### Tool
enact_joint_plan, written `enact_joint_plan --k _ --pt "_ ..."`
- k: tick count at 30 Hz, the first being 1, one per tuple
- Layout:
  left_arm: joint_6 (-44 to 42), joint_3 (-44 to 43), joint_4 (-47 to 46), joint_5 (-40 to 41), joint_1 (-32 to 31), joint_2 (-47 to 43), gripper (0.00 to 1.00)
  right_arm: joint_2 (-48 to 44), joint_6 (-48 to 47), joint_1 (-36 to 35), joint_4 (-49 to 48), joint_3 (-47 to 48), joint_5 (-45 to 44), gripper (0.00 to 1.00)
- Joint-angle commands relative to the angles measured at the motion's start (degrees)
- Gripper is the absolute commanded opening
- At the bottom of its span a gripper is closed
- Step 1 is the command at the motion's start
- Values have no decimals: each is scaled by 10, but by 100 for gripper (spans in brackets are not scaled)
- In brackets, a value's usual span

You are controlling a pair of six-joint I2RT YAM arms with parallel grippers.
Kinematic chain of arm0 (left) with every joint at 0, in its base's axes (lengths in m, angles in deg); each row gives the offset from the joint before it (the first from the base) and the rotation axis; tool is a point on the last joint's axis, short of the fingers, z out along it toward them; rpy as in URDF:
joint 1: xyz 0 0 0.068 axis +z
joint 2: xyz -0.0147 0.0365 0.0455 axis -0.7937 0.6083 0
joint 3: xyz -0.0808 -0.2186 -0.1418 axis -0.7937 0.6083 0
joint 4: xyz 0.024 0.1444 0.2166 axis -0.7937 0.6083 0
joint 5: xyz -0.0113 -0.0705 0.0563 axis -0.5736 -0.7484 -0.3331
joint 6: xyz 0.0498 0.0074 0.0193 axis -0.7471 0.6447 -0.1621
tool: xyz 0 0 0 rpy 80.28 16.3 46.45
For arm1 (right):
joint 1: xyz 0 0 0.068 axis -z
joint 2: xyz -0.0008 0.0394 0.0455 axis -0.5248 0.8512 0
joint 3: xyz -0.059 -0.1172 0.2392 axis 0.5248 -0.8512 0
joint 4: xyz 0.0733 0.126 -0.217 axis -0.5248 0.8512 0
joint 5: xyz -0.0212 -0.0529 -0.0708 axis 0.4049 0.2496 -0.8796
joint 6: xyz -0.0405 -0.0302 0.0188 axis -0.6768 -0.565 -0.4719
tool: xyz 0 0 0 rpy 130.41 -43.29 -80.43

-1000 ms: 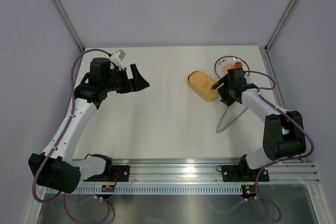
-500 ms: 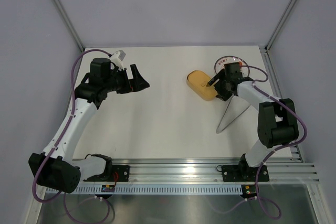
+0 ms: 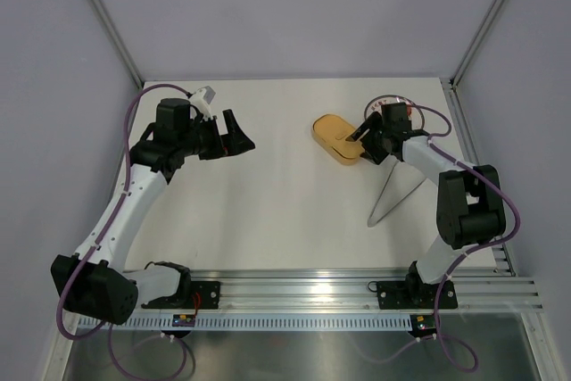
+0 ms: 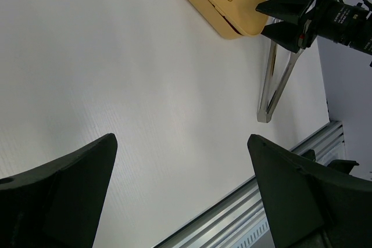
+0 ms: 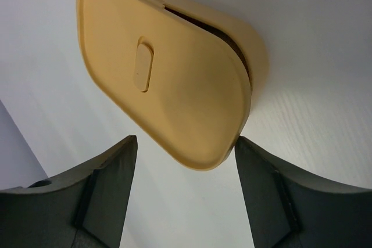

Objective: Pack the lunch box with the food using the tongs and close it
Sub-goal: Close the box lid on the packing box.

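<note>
Flanking one rounded end of the lunch box [image 5: 174, 85], the right end effector [image 5: 186, 140] has its fingers apart, not clamped; whether they touch it is unclear. The box sits on the counter [image 3: 285, 185] just right of centre, lid slightly ajar, with the tongs [image 3: 390, 194] lying nearer the arm bases. The left end effector [image 3: 239, 133] hangs wide open and empty, well apart.
</note>
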Motion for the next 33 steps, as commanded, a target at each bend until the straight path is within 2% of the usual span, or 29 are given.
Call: enact_joint_plan --k 1,12,19,27,31,33 --pt "-2 0 -26 -10 2 0 99 5 -8 -2 -69 4 29 74" --pt "-1 0 -25 -13 2 5 99 70 -26 -2 -1 57 41 73" --pt "4 1 -31 -17 2 6 99 26 -35 -1 -11 37 32 74" --pt "2 5 -32 -19 1 4 99 17 -51 -2 14 37 0 60" --pt "-2 7 -30 -17 2 1 99 21 -52 -2 27 41 -6 60" --pt "-3 7 -29 -17 2 1 99 20 -53 -1 36 41 -12 63"
